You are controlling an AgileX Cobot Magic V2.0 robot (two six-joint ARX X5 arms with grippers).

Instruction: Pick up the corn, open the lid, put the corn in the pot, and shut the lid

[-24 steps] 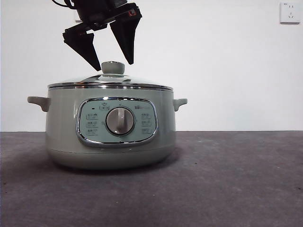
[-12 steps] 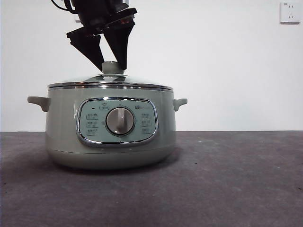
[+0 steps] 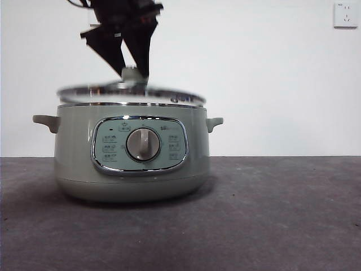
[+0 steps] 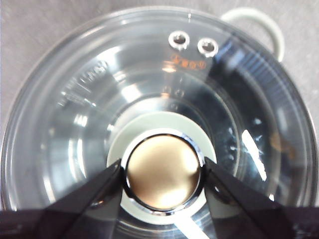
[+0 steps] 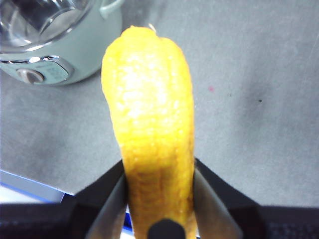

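Corn (image 5: 149, 134) is gripped in the right end effector (image 5: 158, 174), the left end effector (image 4: 162, 172) clamps the lid (image 3: 131, 93) just above the pot (image 3: 131, 152); placing and closing remain

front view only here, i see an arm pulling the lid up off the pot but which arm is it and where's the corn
Observer: It is the left gripper; its fingers are shut on the knob of the lid.
Operator: ok and the corn
Observer: The corn is held upright in the right gripper, away from the pot and above the grey table.
Operator: is the lid clear of the rim all round
Observer: The left wrist view looks straight down through the glass, so it cannot tell; the front view shows a gap between the lid and the pot.
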